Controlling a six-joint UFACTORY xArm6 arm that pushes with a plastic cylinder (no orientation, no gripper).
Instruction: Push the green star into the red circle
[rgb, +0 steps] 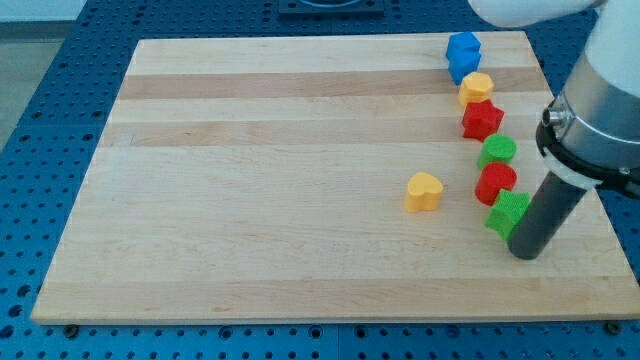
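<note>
The green star (507, 213) lies near the board's right edge, just below the red circle (496, 183), and the two look to be touching. My tip (527, 252) rests on the board at the star's lower right, right against it or nearly so. The rod hides part of the star's right side.
A line of blocks runs up the right side above the red circle: a green circle (497, 151), a red star (482, 120), a yellow block (477, 87) and two blue blocks (463, 55). A yellow heart (424, 191) lies left of the red circle. The board's right edge (610, 225) is close by.
</note>
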